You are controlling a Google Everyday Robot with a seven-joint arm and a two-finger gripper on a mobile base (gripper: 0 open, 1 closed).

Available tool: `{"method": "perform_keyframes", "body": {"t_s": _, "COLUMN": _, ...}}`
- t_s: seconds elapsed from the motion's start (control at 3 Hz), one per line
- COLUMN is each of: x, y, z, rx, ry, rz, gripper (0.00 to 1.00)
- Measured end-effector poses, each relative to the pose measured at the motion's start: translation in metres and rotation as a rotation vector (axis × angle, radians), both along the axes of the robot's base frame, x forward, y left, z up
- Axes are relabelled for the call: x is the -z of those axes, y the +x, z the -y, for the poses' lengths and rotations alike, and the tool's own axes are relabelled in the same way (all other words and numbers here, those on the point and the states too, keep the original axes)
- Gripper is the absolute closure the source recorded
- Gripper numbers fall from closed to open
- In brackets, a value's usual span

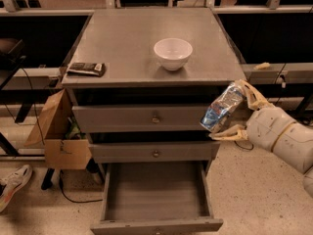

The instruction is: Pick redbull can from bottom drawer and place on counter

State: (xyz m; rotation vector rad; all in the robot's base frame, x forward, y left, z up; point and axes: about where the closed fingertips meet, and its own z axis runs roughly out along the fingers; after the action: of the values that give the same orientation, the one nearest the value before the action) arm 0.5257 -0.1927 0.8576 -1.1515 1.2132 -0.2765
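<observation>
My gripper (234, 112) is at the right front corner of the cabinet, level with the top drawer. It is shut on the redbull can (221, 107), a slim silver and blue can held tilted, its upper end near the counter's edge. The counter (127, 43) is the grey cabinet top above and to the left of the can. The bottom drawer (155, 199) stands pulled out below, its grey inside bare.
A white bowl (172, 53) sits near the middle of the counter and a dark flat packet (86, 69) lies at its left front corner. The two upper drawers are closed. A cardboard box (57, 136) stands left of the cabinet, a shoe (12, 185) on the floor.
</observation>
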Motion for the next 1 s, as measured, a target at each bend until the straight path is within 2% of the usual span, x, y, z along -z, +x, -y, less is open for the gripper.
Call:
{"method": "perform_keyframes", "body": {"t_s": 0.33, "x": -0.003, "y": 0.001, "z": 0.001, "rx": 0.01, "ry": 0.004, "rz": 0.016, "gripper": 1.0}}
{"method": "perform_keyframes", "body": {"t_s": 0.67, "x": -0.021, "y": 0.022, "z": -0.002, "rx": -0.001, "ry": 0.011, "rz": 0.049, "gripper": 1.0}}
{"method": "perform_keyframes", "body": {"t_s": 1.0, "x": -0.055, "y": 0.065, "z": 0.0, "rx": -0.011, "ry": 0.025, "rz": 0.083, "gripper": 1.0}}
